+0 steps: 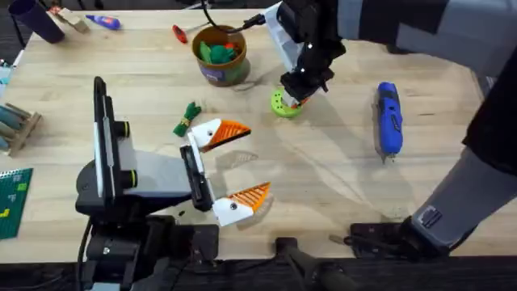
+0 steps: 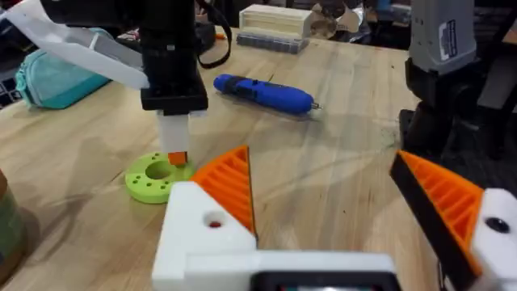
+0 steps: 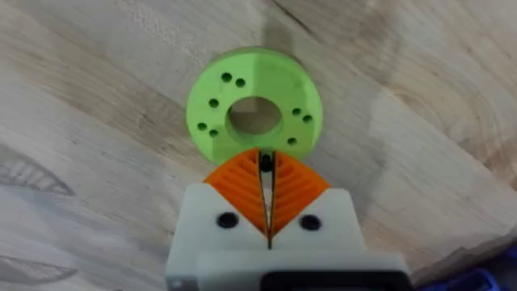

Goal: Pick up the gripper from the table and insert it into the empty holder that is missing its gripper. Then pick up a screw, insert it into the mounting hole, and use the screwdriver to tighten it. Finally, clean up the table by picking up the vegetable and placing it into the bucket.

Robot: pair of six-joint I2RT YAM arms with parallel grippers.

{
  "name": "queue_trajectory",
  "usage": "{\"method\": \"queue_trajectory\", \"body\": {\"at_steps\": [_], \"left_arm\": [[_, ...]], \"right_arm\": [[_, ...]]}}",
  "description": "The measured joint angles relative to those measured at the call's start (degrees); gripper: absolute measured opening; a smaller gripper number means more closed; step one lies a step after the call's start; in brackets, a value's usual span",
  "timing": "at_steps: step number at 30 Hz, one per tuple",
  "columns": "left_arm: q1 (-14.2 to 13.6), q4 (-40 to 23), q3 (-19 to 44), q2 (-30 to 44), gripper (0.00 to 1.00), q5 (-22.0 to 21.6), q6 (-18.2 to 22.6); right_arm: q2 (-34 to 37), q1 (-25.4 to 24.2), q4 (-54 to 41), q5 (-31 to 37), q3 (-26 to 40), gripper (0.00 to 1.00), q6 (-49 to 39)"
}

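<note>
Right end effector pinched nearly shut on a tiny dark screw, just over the lime-green round plastic disc, likely lifting it out. Left end effector wide open, holding nothing.

Your right gripper hangs right over the ring-shaped disc, its shut jaws at the disc's near rim, pinching a small dark piece (what it is, you cannot tell). The screwdriver lies well to the right of those jaws, the bucket behind and to their left, with the vegetable nearer you than the bucket. Your left gripper stands apart, jaws wide, facing the disc.
</note>
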Motion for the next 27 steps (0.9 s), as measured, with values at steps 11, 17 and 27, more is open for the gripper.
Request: {"method": "queue_trajectory", "body": {"at_steps": [11,17,27], "left_arm": [[0.0,0.0,0.0,0.0,0.982,0.0,0.0],[0.0,0.0,0.0,0.0,0.982,0.0,0.0],[0.0,0.0,0.0,0.0,0.982,0.0,0.0]], "right_arm": [[0.0,0.0,0.0,0.0,0.0,0.006,0.0],[0.0,0.0,-0.4,0.0,0.0,0.006,0.0],[-0.3,0.0,-4.6,0.0,4.3,0.006,0.0]]}}
